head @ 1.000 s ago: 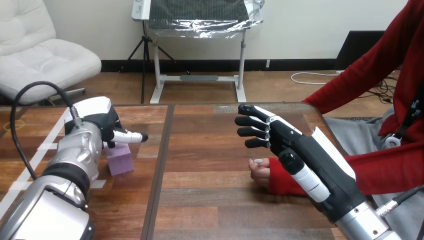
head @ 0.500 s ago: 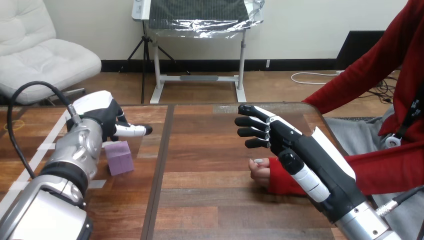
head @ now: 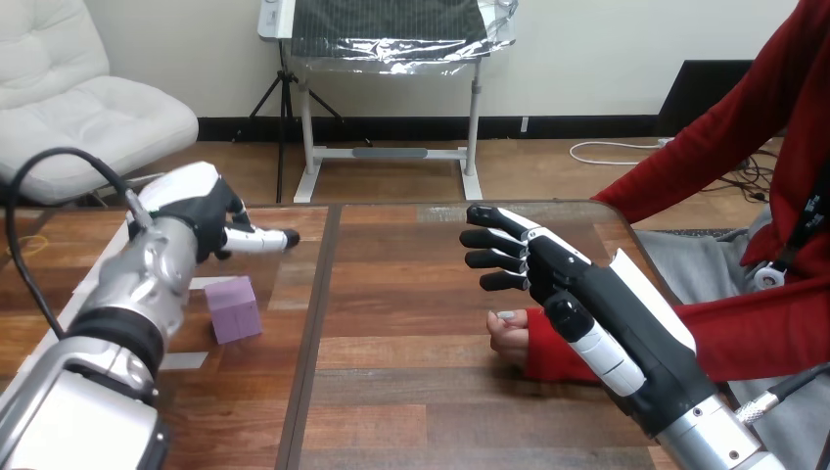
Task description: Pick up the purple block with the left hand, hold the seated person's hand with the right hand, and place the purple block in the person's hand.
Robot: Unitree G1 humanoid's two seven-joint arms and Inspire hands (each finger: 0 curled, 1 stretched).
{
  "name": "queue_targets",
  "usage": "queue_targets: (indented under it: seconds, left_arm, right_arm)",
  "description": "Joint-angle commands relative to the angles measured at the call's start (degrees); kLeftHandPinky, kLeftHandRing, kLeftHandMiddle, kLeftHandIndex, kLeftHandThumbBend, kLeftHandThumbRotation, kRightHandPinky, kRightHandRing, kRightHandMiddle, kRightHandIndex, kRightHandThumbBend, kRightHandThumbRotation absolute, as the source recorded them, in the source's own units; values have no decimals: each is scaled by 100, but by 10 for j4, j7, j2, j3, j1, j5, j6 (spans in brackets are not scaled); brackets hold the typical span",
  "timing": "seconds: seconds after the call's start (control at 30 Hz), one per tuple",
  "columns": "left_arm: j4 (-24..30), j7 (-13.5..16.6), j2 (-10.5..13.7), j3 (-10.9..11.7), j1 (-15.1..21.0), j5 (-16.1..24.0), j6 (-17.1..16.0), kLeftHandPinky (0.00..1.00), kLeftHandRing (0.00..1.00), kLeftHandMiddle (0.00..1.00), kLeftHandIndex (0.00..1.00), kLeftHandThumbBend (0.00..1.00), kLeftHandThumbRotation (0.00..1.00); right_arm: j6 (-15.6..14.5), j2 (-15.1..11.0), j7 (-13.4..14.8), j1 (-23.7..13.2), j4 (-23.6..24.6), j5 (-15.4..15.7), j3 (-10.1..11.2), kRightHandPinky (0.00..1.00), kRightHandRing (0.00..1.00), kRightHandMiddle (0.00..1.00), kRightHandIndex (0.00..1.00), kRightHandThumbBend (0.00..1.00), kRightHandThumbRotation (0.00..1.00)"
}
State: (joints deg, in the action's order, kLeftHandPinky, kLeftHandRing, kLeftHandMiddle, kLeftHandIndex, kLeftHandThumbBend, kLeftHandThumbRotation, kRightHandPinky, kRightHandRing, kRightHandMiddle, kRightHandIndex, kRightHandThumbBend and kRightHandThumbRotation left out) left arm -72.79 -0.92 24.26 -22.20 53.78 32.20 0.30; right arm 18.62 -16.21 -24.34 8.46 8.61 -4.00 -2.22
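The purple block stands on the wooden table at the left. My left hand hovers above and just behind it, apart from the block, with its thumb straight and pointing right; it holds nothing. At the right, my right hand is open, its fingers straight and pointing left. Under it the person's hand, in a red sleeve, rests on the table, loosely curled. The sleeve covers the person's wrist from view, and no finger of my right hand curls round the wrist.
White tape strips lie on the table beside the block. A dark seam runs front to back between the block and the person's hand. The person's other red-sleeved arm reaches in at the upper right.
My left hand has risen and drawn back from the purple block, which stays on the table. The right hand and the person's hand have not moved.
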Motion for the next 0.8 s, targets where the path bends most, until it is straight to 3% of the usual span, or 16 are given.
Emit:
queue_targets:
  seconds: [0.0, 0.37, 0.63, 0.77]
  left_arm:
    - [46, -13, 25, 8, 46, -4, -8, 0, 5, 11, 23, 62, 57]
    - [101, -22, 41, 9, 39, 6, 0, 0, 4, 10, 17, 64, 59]
    - [142, -24, 49, 10, 29, 8, 12, 2, 7, 15, 28, 65, 59]
    - [150, -23, 52, -1, 28, 20, 14, 5, 12, 21, 36, 67, 59]
  right_arm:
    - [3, -3, 12, -30, 6, 4, 11, 79, 84, 87, 90, 97, 100]
    - [-3, -3, 16, -29, 8, 7, 12, 78, 83, 86, 90, 96, 100]
    - [-1, -4, 20, -29, 7, 13, 11, 79, 84, 86, 90, 97, 100]
    - [-2, -4, 19, -30, 7, 10, 10, 79, 84, 86, 90, 97, 100]
